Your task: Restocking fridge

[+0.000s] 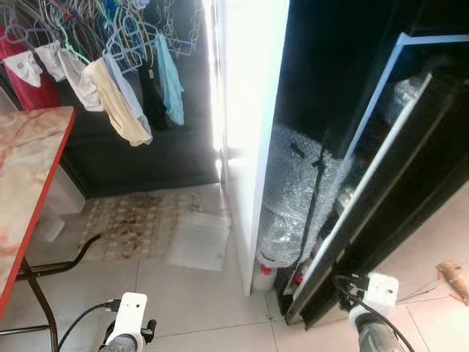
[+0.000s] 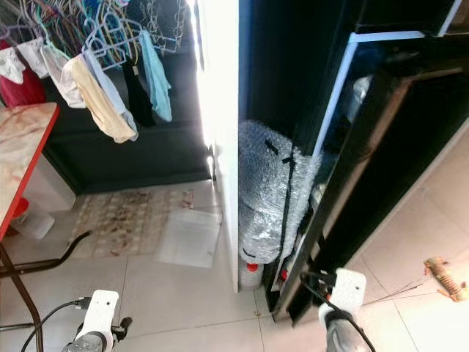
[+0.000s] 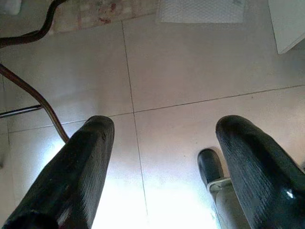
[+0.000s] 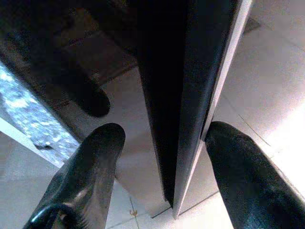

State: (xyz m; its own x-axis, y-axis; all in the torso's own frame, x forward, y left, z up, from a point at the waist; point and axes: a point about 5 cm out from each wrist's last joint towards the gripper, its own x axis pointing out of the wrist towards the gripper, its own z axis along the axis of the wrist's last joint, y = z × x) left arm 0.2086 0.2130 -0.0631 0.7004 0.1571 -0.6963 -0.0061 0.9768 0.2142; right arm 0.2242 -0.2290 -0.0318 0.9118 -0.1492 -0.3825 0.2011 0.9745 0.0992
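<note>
The right gripper [image 4: 164,157] hangs low with its two black fingers spread apart, the bottom edge of the dark fridge door [image 4: 190,95] standing in the gap between them, touching the right-hand one. Beyond that door, a bubble-wrapped bundle [image 1: 289,194] sits beside the fridge. The left gripper [image 3: 162,162] also hangs spread, holding nothing, over the tiled floor [image 3: 190,62].

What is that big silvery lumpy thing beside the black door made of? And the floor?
The silvery lumpy bundle looks like bubble wrap or crinkled plastic film: it glints in tiny dimples, and a black strap crosses it. The pale floor seems to be glossy ceramic tile: thin straight grout lines divide it, and it reflects light. The tall black door looks smooth and shiny, perhaps glass or lacquered metal.
</note>
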